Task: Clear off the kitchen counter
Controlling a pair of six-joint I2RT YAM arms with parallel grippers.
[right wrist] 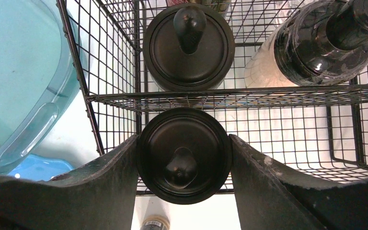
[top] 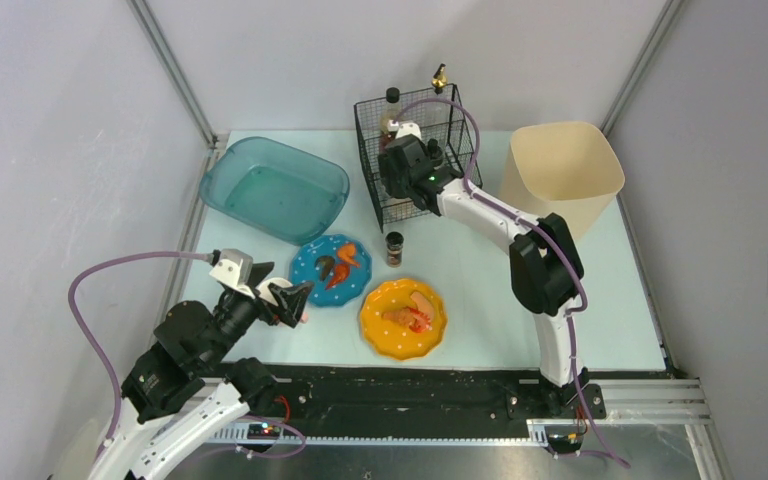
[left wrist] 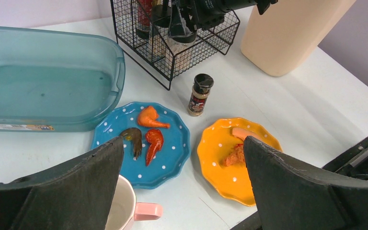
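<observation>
On the pale kitchen counter (top: 480, 290) lie a blue dotted plate (top: 331, 270) with shrimp pieces, an orange dotted plate (top: 403, 318) with food, and a small spice jar (top: 394, 248). My left gripper (top: 295, 300) hangs open over the near left. In the left wrist view, a white mug (left wrist: 122, 206) with a pink handle sits under the left gripper (left wrist: 183, 143). My right gripper (right wrist: 184, 143) is shut on a black-lidded jar (right wrist: 184, 165), at the near compartment of the black wire basket (right wrist: 249, 96). A second black-lidded jar (right wrist: 188, 45) and a bottle (right wrist: 326, 43) stand inside.
A teal translucent tub (top: 273, 188) sits at the back left, close to the blue plate. The wire basket (top: 370, 150) stands at the back middle, with a tall beige bin (top: 560, 170) to its right. Frame posts rise at the back corners.
</observation>
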